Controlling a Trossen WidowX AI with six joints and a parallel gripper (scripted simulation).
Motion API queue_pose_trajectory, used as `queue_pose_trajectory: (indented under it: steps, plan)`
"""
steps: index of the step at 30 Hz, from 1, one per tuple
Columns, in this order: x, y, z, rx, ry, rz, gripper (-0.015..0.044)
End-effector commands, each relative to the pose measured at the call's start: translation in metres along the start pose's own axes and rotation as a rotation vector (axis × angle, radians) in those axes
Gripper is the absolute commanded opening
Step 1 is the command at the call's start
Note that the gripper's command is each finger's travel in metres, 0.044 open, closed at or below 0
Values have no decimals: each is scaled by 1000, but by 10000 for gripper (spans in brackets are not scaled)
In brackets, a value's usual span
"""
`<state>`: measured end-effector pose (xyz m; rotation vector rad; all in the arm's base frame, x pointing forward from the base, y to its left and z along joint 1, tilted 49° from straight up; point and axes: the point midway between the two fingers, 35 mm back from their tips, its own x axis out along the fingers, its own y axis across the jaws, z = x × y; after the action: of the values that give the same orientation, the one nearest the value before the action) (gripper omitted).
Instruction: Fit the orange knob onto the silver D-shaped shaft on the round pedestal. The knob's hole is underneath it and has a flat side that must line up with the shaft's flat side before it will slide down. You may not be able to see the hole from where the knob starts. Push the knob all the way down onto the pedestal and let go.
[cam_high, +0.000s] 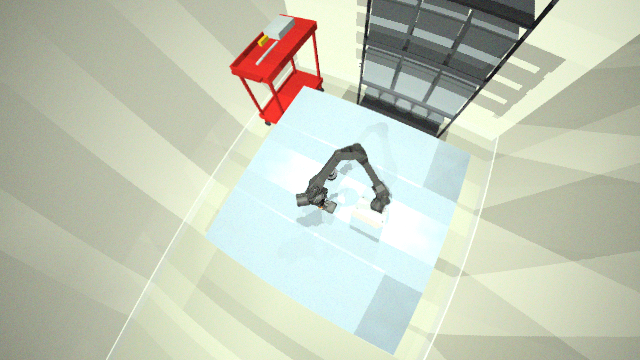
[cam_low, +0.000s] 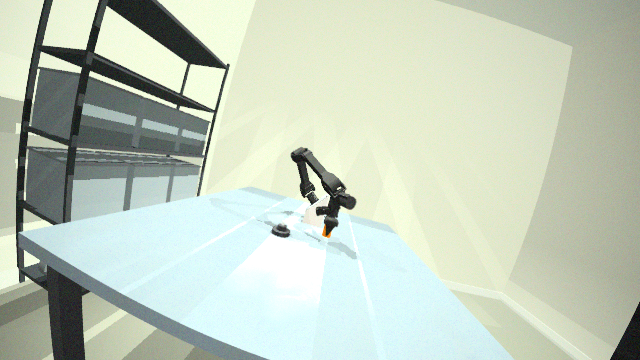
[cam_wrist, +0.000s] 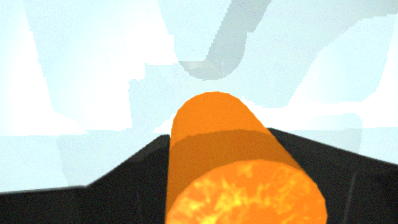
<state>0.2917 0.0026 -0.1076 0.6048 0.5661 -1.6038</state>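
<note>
The orange knob (cam_low: 326, 233) (cam_wrist: 215, 120) is held between the two dark fingers of my gripper (cam_low: 327, 229) (cam_wrist: 216, 140), which is shut on it. In the exterior view the knob points down, low over the table; whether it touches the table I cannot tell. In the top view the arm hides nearly all of the knob. The dark round pedestal (cam_high: 332, 175) (cam_low: 281, 231) stands on the table apart from the knob, to its left in the exterior view. The shaft is too small to make out its flat side. The knob's hole is not visible.
A pale block (cam_high: 368, 216) (cam_low: 313, 215) stands at the arm's base. The light blue table (cam_high: 320, 270) (cam_low: 200, 280) carries the arm. A red cart (cam_high: 295, 42) and a dark shelf rack (cam_high: 400, 111) (cam_low: 72, 165) stand beyond the table's edges.
</note>
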Motion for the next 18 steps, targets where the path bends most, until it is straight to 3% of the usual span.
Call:
queue_pose_trajectory:
  steps: [1,10,18]
  plan:
    - [19,-1,0,-8,-8,-5,0]
    - [35,1,0,-5,-11,-10,0]
    - [34,1,0,2,-7,-14,210]
